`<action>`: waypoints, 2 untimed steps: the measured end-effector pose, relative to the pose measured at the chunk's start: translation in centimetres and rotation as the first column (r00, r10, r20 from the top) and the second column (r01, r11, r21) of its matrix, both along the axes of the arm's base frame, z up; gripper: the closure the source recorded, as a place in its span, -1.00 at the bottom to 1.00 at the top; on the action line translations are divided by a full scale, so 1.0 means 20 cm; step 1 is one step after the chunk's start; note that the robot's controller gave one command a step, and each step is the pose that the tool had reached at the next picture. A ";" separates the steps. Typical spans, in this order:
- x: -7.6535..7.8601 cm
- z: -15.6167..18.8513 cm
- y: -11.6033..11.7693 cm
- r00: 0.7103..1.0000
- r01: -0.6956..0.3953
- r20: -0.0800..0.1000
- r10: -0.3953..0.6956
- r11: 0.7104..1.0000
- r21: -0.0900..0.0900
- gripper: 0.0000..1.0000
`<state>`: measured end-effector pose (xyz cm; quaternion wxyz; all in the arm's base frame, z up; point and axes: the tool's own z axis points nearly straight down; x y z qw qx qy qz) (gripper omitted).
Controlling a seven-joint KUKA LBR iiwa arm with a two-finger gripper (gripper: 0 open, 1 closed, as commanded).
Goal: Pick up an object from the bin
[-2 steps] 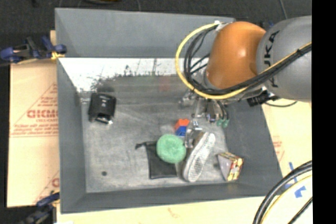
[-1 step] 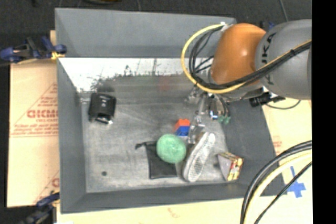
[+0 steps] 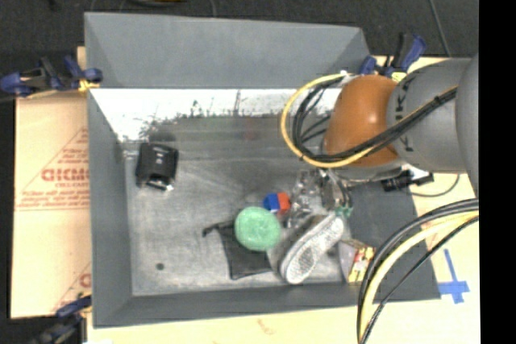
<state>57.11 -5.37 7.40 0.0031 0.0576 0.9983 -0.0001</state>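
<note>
Cables and the orange wrist cover (image 3: 359, 121) sit highest, closest to the lens, and they hide much of what I need to see. Under them the end effector (image 3: 321, 193) hangs low over the right side of the bin (image 3: 226, 52); I cannot tell whether it is open or closed.

Directly below and in front of it lies a white shoe (image 3: 310, 250), tilted, its upper end just beside the end effector. A small red and blue piece (image 3: 278, 202) lies just to the left, and a green ball (image 3: 258, 228) rests on a black sheet (image 3: 242, 260), touching or nearly touching the shoe.

My worry is the crowding. If I close here, I may catch the shoe's edge together with the red and blue piece, or nudge the ball so it rolls. The shoe looks long and possibly floppy, so a grip at one end could slip.

Far off to the left, a black box (image 3: 156, 165) lies well apart and poses no trouble.
</note>
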 end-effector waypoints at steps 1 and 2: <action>0.00 0.00 0.00 1.000 0.000 0.000 0.000 1.000 0.000 1.00; 0.00 0.00 0.00 1.000 -0.001 0.000 0.001 1.000 0.000 1.00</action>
